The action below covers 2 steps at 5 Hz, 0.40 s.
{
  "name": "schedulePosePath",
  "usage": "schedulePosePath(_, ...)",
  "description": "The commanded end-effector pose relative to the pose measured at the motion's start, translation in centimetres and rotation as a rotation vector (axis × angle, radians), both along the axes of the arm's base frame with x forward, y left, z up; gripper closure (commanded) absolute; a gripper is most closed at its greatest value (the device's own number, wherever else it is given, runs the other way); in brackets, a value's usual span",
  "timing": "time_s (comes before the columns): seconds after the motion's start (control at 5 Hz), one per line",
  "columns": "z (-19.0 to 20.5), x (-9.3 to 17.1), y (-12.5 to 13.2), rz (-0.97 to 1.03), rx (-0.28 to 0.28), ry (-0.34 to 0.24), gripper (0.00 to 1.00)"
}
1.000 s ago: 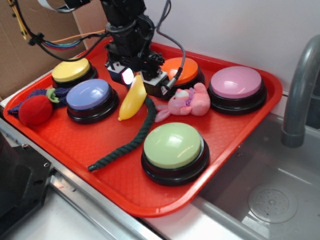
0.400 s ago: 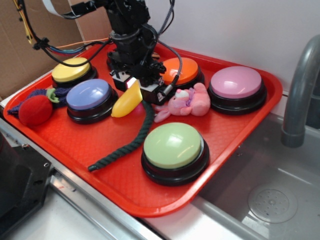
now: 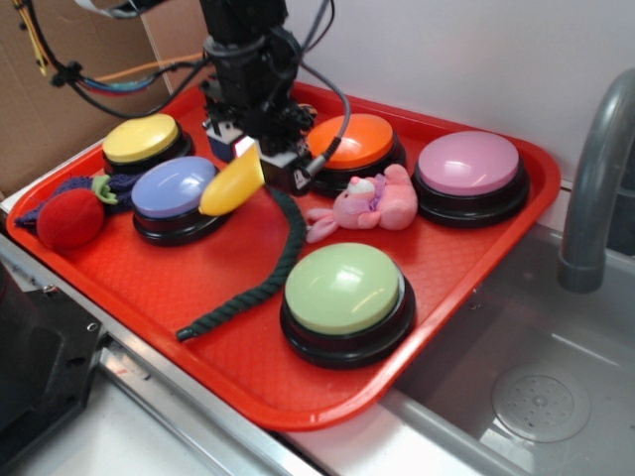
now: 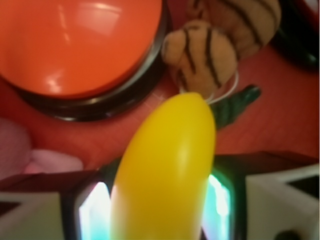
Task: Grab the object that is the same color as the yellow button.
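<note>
A red tray (image 3: 466,260) sits on a counter beside a steel sink, against a pale wall. In the exterior view the gripper (image 3: 248,159) has the banana (image 3: 230,186) pinched at one end, its free tip tilted out over the blue button (image 3: 177,191), near the yellow button (image 3: 142,139); it looks lifted clear of the tray. In the wrist view the banana (image 4: 165,170) is clamped between both pads, with the orange button (image 4: 80,45) and plush tiger (image 4: 210,50) further up in the picture.

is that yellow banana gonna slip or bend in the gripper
The banana looks glossy and tapered, so it may slide between the gripper fingers. It sticks out straight without sagging, so it is probably stiff and light.
</note>
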State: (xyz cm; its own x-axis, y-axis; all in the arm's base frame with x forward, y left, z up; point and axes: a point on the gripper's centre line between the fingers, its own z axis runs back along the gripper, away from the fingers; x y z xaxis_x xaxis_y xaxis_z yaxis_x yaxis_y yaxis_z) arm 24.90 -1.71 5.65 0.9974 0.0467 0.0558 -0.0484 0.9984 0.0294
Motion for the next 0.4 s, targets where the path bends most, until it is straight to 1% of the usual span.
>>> schedulePosePath(0.0,7.4,-1.5,-0.2,0.066,0.068,0.115,1.0)
schedulePosePath(0.2,9.3,-3.5,0.2,0.122,-0.013,0.186,1.0)
